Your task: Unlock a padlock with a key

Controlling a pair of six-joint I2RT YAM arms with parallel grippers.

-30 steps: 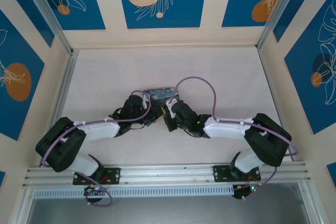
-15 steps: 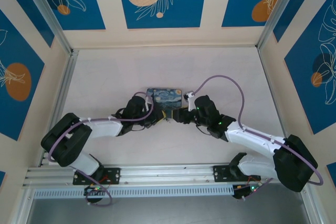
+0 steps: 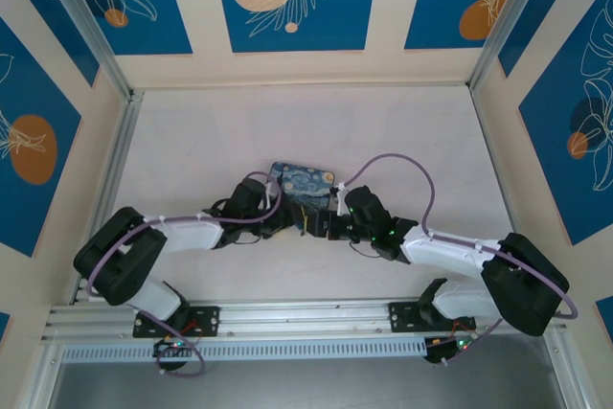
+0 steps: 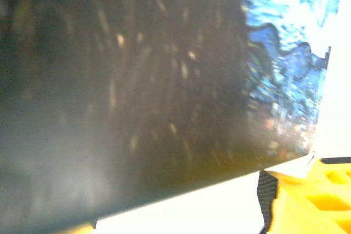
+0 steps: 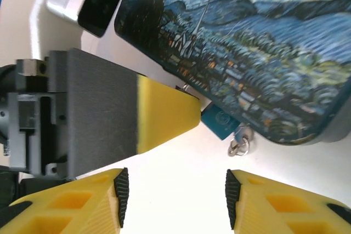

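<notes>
Starting at the right claw (image 5: 174,201): its two yellow fingers (image 5: 82,206) stand spread, with dark pads facing each other across bare table (image 5: 175,163), and they pinch nothing. Seen from above, this claw sits just off the near edge of the box (image 5: 247,42).

Padlock (image 5: 218,123): small and bluish, lying on the table against the near edge of the box and partly tucked under its rim. It lies between the right claw's open fingers and the box.

Key (image 5: 240,144): a small silvery piece touching the end of the padlock that points away from the box. Whether it sits in the keyhole cannot be told.

Left claw (image 4: 175,220): spread, with bare table showing between its fingers, and it holds nothing. In the right wrist view its grey, yellow-tipped left finger (image 5: 164,119) lies along the near edge of the box with its tip at the padlock. Contact cannot be confirmed.

Box: flat, printed with a night sky, lying on the table just beyond both claws.
</notes>
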